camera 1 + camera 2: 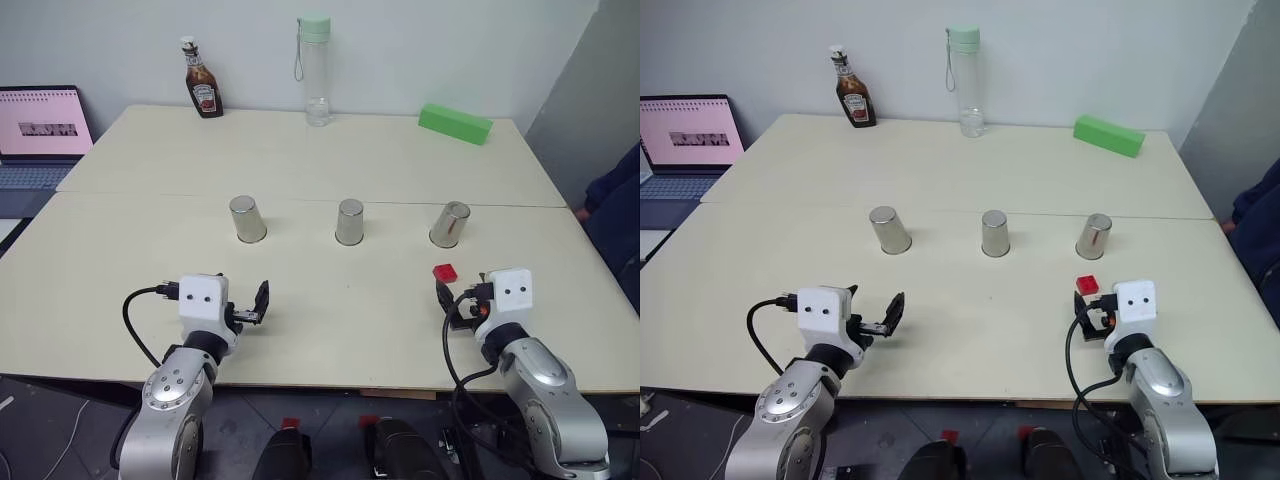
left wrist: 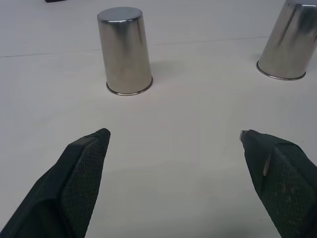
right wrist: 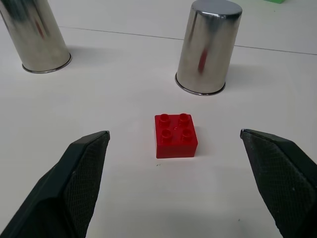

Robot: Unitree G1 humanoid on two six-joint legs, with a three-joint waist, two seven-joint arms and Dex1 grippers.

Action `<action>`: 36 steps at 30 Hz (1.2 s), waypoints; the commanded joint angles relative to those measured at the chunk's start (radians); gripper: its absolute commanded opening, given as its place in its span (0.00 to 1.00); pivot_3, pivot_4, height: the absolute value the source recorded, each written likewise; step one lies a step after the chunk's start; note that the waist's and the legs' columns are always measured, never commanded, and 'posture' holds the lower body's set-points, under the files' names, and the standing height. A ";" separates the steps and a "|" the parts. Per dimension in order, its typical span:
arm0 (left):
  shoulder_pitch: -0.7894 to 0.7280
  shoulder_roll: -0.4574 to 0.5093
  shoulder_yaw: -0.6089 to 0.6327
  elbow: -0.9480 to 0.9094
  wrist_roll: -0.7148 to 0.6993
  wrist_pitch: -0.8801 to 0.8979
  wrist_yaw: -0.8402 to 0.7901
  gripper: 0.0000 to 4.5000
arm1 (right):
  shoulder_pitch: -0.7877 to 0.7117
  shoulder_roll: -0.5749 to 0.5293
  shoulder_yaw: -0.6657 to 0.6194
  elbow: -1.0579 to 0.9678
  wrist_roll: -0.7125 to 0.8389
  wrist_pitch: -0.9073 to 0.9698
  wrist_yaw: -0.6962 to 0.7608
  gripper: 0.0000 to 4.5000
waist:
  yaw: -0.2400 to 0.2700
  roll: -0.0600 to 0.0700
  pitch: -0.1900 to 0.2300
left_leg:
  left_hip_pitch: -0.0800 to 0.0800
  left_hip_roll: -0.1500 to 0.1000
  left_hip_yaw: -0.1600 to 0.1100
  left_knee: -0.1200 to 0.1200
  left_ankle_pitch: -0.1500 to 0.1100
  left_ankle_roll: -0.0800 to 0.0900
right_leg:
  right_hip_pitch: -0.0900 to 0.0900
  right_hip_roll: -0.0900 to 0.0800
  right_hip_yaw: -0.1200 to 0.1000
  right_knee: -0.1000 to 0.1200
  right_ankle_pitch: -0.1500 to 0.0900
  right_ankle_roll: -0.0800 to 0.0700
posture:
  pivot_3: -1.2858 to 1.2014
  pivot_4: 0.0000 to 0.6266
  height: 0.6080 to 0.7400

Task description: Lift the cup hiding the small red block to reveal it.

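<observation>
Three shiny metal cups sit upside down in a row across the middle of the table (image 1: 320, 150), which is a matte cream top with a seam running across it. They're smooth, slightly tapered tumblers with a thin rolled rim touching the surface: left cup (image 1: 247, 219), middle cup (image 1: 350, 222), right cup (image 1: 450, 224). They look alike, and you can't see under any of them.

The small red block (image 3: 175, 135) is out in the open on the table, just in front of the right cup, not touching it. It's glossy plastic, squarish and flat, with four round studs on top. In the head views it's only a tiny red spot next to the right tool.

At the far edge there's a dark ketchup bottle (image 1: 203, 80), a tall clear bottle (image 1: 315, 70) with a pale green cap and a strap, and a long green block (image 1: 455, 123). A laptop (image 1: 40, 130) with a pink screen sits off to the left, cut off by the frame, and the text on it is unreadable. A dark sleeve (image 1: 612, 210) pokes in at the right edge.

Both arms reach forward low over the near side of the table, roughly level. The left tool (image 2: 173, 148) is spread wide with nothing in it, its black textured fingers (image 2: 81, 173) facing the left cup. The right tool (image 3: 174, 148) is also wide apart and empty, with the red block lying on the table between its fingers, untouched.
</observation>
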 commanded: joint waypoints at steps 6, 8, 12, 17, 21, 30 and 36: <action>-0.007 -0.002 0.008 -0.024 -0.021 -0.003 -0.007 1.00 | -0.003 0.001 -0.002 -0.044 -0.004 -0.012 -0.009 1.00 | 0.000 0.000 0.000 | 0.000 0.000 0.000 0.000 0.000 0.000 | 0.000 0.000 0.000 0.000 0.000 0.000 | 0.52 0.24 1.00; -0.006 -0.003 0.010 -0.025 -0.027 -0.002 -0.009 1.00 | -0.002 0.001 -0.003 -0.047 -0.002 -0.011 -0.009 1.00 | 0.000 0.000 0.000 | 0.000 0.000 0.000 0.000 0.000 0.000 | 0.000 0.000 0.000 0.000 0.000 0.000 | 0.52 0.24 1.00; -0.005 -0.001 0.013 -0.027 -0.035 -0.003 -0.014 1.00 | 0.005 -0.002 -0.008 -0.056 0.001 -0.009 -0.006 1.00 | 0.000 0.000 0.000 | 0.000 0.000 0.000 0.000 0.000 0.000 | 0.000 0.000 0.000 0.000 0.000 0.000 | 0.52 0.24 1.00; -0.004 0.004 0.007 -0.029 -0.054 -0.001 -0.028 1.00 | 0.013 -0.001 -0.011 -0.065 0.002 -0.006 -0.008 1.00 | 0.000 0.000 0.000 | 0.000 0.000 0.000 0.000 0.000 0.000 | 0.000 0.000 0.000 0.000 0.000 0.000 | 0.52 0.24 1.00; -0.004 0.008 0.003 -0.031 -0.057 0.000 -0.030 1.00 | 0.022 0.000 -0.013 -0.070 0.002 -0.007 -0.009 1.00 | 0.000 0.000 0.000 | 0.000 0.000 0.000 0.000 0.000 0.000 | 0.000 0.000 0.000 0.000 0.000 0.000 | 0.52 0.24 1.00; -0.010 0.087 -0.019 -0.052 -0.108 0.030 -0.134 1.00 | 0.056 -0.005 -0.023 -0.105 0.010 -0.001 -0.007 1.00 | 0.000 0.000 0.000 | 0.000 0.000 0.000 0.000 0.000 0.000 | 0.000 0.000 0.000 0.000 0.000 0.000 | 0.52 0.24 1.00; -0.011 0.177 -0.036 -0.035 -0.123 0.004 -0.229 1.00 | 0.064 -0.008 -0.027 -0.110 0.028 -0.004 0.003 1.00 | 0.000 0.000 0.000 | 0.000 0.000 0.000 0.000 0.000 0.000 | 0.000 0.000 0.000 0.000 -0.002 -0.004 | 0.52 0.24 1.00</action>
